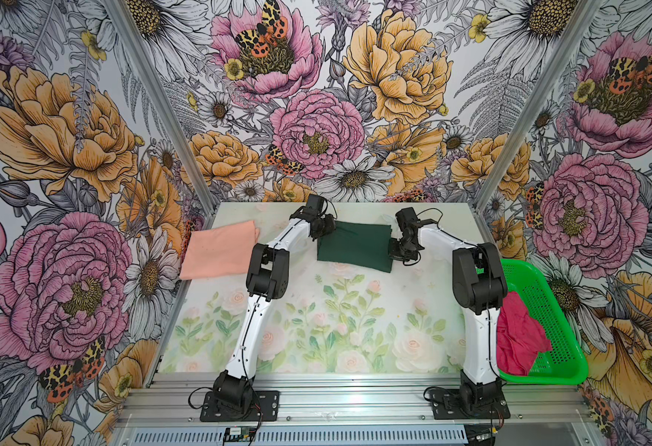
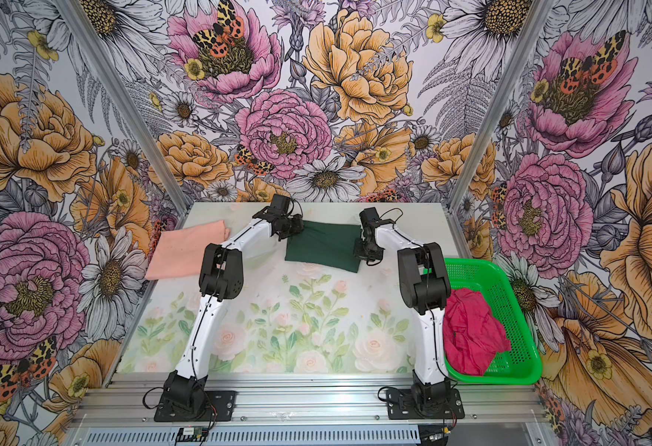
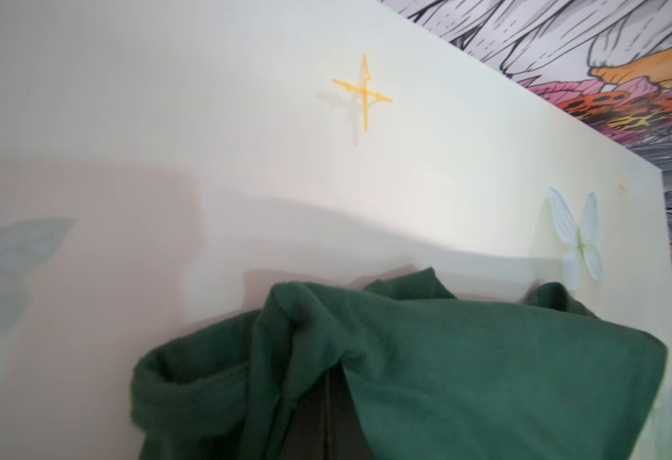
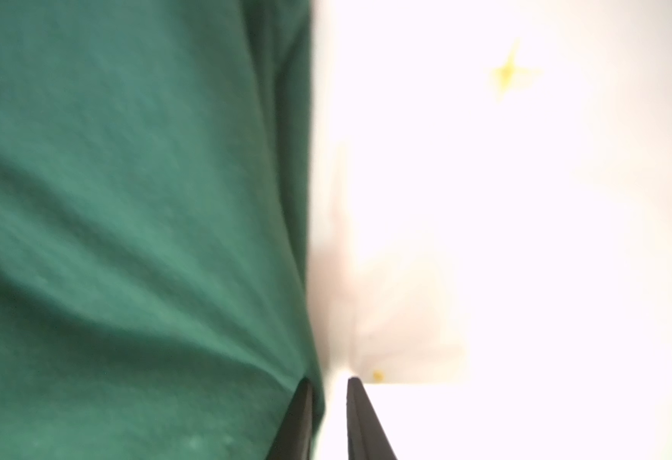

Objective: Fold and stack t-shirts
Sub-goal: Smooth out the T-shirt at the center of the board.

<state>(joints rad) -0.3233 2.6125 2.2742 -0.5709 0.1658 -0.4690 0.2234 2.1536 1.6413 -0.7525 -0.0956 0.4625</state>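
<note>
A dark green t-shirt (image 1: 355, 247) (image 2: 322, 245) lies folded into a rectangle at the far middle of the table. My left gripper (image 1: 328, 228) (image 3: 336, 418) is shut on its far left corner, and the cloth (image 3: 485, 378) bunches up over the jaws. At the shirt's right edge (image 4: 127, 199), my right gripper (image 1: 398, 251) (image 4: 328, 382) has its jaws nearly together with that edge running between them. The peach t-shirt (image 1: 220, 249) (image 2: 189, 251) lies folded flat at the far left. A crimson t-shirt (image 1: 517, 336) (image 2: 471, 332) sits crumpled in the basket.
The bright green perforated basket (image 1: 544, 305) (image 2: 510, 278) stands off the table's right side, behind my right arm. Flowered walls with metal posts close in the table (image 1: 316, 328) at the back and both sides. The arm bases sit on a rail along the front edge.
</note>
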